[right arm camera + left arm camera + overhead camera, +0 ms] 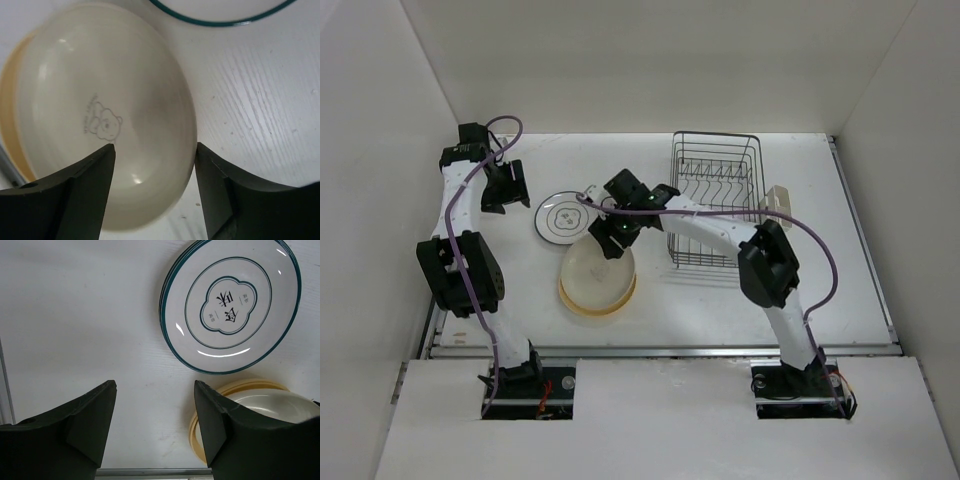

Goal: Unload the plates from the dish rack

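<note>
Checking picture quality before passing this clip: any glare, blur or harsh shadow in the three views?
Top external: even light, soft shadows, the dark wire dish rack crisp. Left wrist: small glare streaks on the round white green-rimmed plate, print sharp. Right wrist: faint highlights on the round cream plate; bear mark readable.

I see a white table (710, 310) with a faint wood-grain surface. Plain white walls (620, 60) enclose the table's far and side edges. A metal rail (670, 351) runs along its near edge.
</note>
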Controlling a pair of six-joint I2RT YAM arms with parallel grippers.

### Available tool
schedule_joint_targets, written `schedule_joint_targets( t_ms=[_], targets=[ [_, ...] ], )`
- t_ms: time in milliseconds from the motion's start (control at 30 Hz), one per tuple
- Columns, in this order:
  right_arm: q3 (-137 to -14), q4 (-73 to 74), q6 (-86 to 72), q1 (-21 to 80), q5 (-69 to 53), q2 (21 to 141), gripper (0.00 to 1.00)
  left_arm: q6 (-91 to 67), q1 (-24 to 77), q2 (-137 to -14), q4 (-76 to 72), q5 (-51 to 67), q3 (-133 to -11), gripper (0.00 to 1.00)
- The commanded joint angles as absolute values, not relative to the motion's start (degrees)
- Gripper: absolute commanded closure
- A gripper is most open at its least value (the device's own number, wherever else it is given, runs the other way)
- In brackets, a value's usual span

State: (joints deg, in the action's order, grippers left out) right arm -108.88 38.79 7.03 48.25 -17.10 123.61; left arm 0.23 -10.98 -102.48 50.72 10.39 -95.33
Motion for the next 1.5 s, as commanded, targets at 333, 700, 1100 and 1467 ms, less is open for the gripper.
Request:
schedule_joint_targets(
  t_ms=[333, 700, 1100, 1467],
  targets=[
    [-104.86, 32.87, 10.02, 56.87, 29.35, 117.17, 0.26, 0.97, -10.99, -99.76, 50.71, 9.84, -95.10, 0.39],
    [-94.30, 23.63, 9.26, 64.51, 26.62, 116.10, 0.21, 3.33, -10.99, -96.33, 50.71, 5.46, -91.50, 0.35],
    [-92.11, 45.17, -31.16, 60.32, 58.86, 95.38, 0.09, -3.68, -11.51, -84.22, 44.22, -11.68, -85.44, 0.23],
    [-79.98, 76.10, -58.97, 37.46, 50.45, 59.36, 0.04, -4.31, -11.51, -70.59, 39.20, -13.01, -78.14, 0.15]
  ],
)
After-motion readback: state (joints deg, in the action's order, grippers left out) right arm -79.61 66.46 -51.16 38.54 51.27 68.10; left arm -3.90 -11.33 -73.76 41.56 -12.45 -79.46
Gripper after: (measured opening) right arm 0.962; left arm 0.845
